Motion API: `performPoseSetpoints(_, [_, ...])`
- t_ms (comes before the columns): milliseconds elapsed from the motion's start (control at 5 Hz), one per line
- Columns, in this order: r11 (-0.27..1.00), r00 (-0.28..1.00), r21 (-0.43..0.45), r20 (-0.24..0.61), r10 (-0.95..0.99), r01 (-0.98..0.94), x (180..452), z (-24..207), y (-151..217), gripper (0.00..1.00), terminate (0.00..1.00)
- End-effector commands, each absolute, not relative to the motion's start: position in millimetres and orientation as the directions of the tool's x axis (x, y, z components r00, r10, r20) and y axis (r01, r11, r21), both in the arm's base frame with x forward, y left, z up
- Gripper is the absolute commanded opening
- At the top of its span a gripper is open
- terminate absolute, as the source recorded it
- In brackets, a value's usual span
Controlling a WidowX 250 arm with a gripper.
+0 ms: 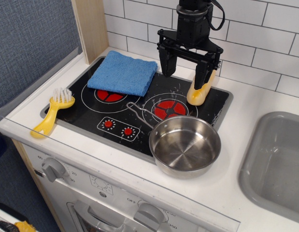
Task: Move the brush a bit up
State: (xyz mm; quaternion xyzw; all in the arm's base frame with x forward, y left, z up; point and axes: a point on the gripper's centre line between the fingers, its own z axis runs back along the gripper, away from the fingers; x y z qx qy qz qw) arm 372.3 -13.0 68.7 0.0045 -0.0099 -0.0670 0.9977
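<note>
Brush (53,112) lies on stove's (91,121) left edge, gripper (187,72) well apart.

The black arm (192,19) comes down from the top edge, its wrist roughly vertical, and the gripper (186,72) hangs with two dark fingers (167,63) spread wide apart and pointing downward, holding nothing as far as this single view shows.
</note>
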Motion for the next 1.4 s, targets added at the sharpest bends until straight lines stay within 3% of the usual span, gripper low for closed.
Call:
performPoseSetpoints(0, [0.991, 0.991, 0.01, 0.019, -0.134, 0.134, 372, 69, -13, 1.0, 0.0])
performPoseSetpoints(200, [0.995, 0.993, 0.032, 0.074, -0.096, 0.094, 349, 73, 23, 1.0, 0.0])
performPoseSetpoints(800, [0.99, 0.997, 0.138, 0.058, -0.042, 0.034, 242, 48, 151, 1.0, 0.0])
performPoseSetpoints(1000, [0.993, 0.995, 0.117, 0.104, -0.008, -0.004, 213, 51, 180, 1.0, 0.0])
performPoseSetpoints(1200, [0.993, 0.995, 0.109, 0.087, 0.044, -0.053, 209, 43, 185, 1.0, 0.0])
